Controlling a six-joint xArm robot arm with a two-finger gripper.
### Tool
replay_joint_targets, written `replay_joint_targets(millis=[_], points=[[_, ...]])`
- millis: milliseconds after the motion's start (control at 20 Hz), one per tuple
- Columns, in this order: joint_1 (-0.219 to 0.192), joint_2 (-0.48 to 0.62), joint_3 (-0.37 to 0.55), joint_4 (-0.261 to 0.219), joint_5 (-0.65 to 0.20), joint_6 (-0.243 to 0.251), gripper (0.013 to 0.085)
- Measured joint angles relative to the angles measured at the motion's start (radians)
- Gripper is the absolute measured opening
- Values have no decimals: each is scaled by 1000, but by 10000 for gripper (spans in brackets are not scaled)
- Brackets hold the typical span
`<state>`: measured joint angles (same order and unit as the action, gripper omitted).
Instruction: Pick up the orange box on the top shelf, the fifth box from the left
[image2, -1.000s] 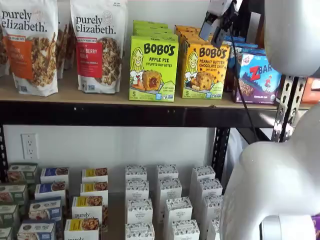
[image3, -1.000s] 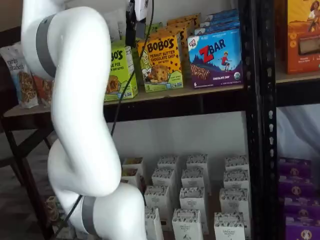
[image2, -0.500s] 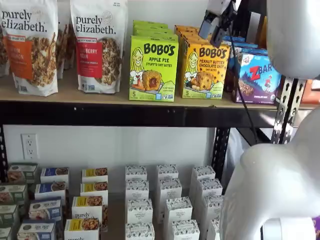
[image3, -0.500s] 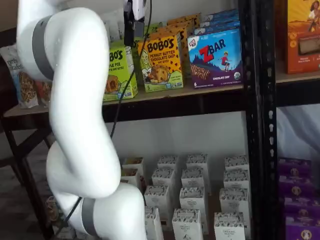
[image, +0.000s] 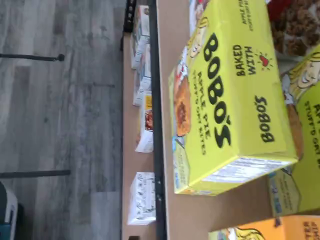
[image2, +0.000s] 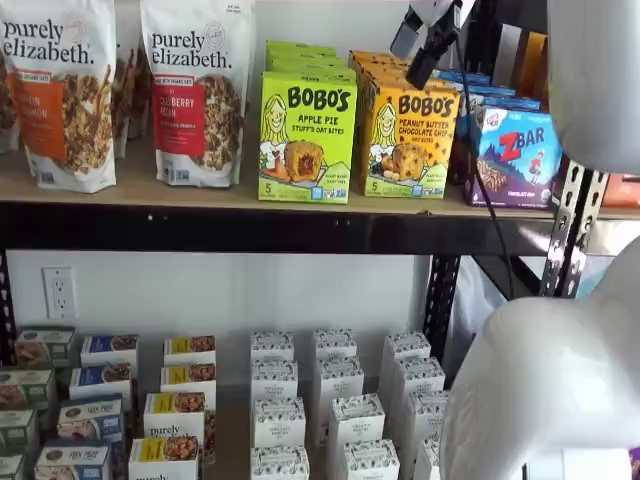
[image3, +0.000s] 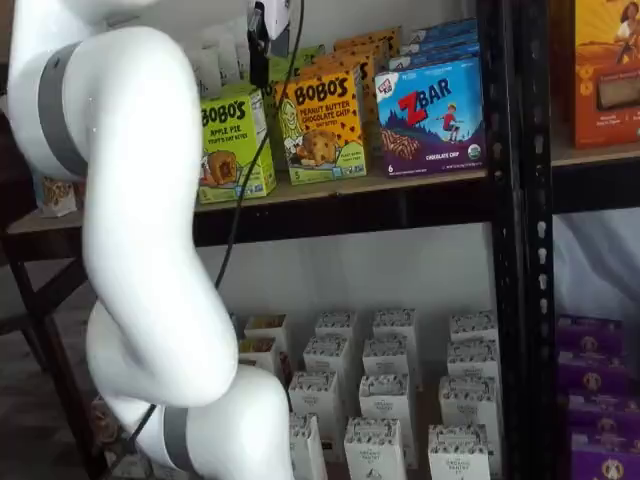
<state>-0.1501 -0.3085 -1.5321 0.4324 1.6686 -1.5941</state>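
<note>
The orange box (image2: 410, 140) stands upright on the top shelf (image2: 200, 190), between a lime-green Bobo's box (image2: 305, 135) and a blue ZBar box (image2: 515, 155). My gripper (image2: 412, 60) hangs above and in front of the orange box's upper front edge. Its fingers are apart, holding nothing and touching nothing. In a shelf view the orange box (image3: 320, 125) shows just right of the gripper (image3: 260, 65), where only one black finger is seen. The wrist view shows mostly the lime-green box (image: 225, 95) and one corner of the orange box (image: 280, 231).
Two granola bags (image2: 195, 90) stand at the left of the top shelf. More orange and green boxes are stacked behind the front ones. Small white boxes (image2: 335, 400) fill the lower level. A black upright (image3: 515, 240) runs right of the ZBar box (image3: 432, 115). My white arm (image3: 140, 250) covers much of the foreground.
The gripper has risen a little and shifted slightly left above the orange box. The arm swung left, uncovering the lime-green box in one shelf view. The fingers stayed apart.
</note>
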Motion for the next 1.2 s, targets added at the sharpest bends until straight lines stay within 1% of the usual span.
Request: replay_joint_targets(millis=[200,400,500,700,1000,1100,1200], points=[[-15,-10,19,-8,-55,-21,850],[-31,-25,50,-28,-127,-51,850],[-39,-22,53,-36,-147,-63,850],[-38,-3,48,-50,-182,-73,850],[-25,71,-27,-75,-159,-66,850],[-24,105,-70,-82,-121,-64,850],[-29,152,-135,-90,-51,-63,850]])
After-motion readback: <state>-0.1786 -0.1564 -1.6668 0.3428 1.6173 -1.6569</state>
